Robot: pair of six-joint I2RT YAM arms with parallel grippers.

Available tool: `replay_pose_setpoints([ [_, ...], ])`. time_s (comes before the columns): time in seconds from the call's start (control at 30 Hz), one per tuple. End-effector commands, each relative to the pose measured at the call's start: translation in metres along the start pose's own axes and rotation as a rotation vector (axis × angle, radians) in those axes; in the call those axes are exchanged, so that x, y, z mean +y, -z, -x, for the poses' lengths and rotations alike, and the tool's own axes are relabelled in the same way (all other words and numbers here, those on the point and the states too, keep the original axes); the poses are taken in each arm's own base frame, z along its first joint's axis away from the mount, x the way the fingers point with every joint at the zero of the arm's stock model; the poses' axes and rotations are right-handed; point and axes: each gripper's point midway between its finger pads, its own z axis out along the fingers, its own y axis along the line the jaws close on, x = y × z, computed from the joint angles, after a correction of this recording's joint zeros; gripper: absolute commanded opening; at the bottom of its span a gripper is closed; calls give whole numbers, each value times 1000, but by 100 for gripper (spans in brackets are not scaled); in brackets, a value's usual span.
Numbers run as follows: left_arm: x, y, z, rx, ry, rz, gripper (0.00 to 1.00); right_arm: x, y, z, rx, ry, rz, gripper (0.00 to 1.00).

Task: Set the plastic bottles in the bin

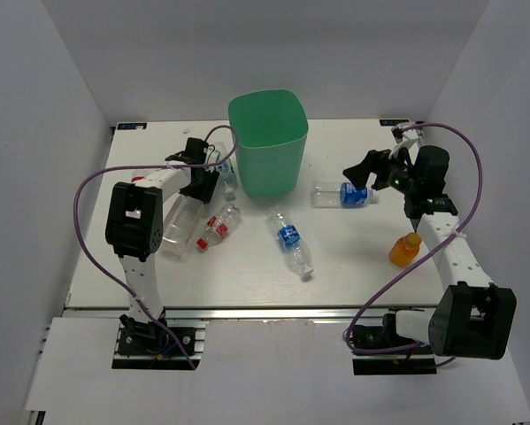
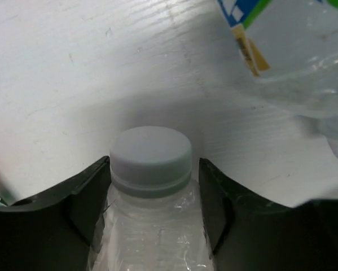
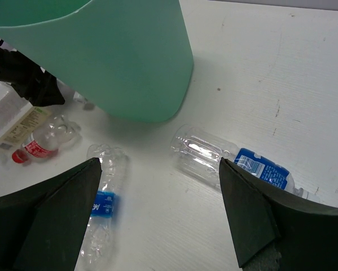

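The mint-green bin [image 1: 266,142] stands at the back middle and shows in the right wrist view [image 3: 101,56]. My left gripper [image 1: 207,177] is just left of it, shut on the neck of a clear bottle with a pale cap [image 2: 150,158]. Another labelled bottle [image 2: 293,51] lies just beyond it. My right gripper [image 1: 364,173] is open and empty, hovering over a blue-label bottle [image 1: 344,195] lying on the table [image 3: 214,158]. A second blue-label bottle [image 1: 291,241] lies mid-table [image 3: 101,209]. A red-label bottle [image 1: 218,227] and a larger clear bottle [image 1: 180,226] lie left. The orange bottle [image 1: 405,251] stands right.
The white table [image 1: 353,274] is walled by grey panels on the left, back and right. The right arm's links [image 1: 450,248] pass close to the orange bottle. Purple cables loop over both arms.
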Motion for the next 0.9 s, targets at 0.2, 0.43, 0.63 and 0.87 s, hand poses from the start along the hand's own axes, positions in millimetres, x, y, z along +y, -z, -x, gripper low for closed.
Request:
replay_pose_setpoints([
  [0.2,24,95,65,-261,72,54,30,9,8,20,-72,45,5,89],
  [0.43,65,223,135,-568,247,151,9,19,18,28,-103,67,19,89],
  [0.63,54,386,222,-1118,312,-72,10,33,27,30,-139,145,74,89],
  [0.87,59,485,275,-1595,505,-272,0,46,29,28,-143,196,146,89],
])
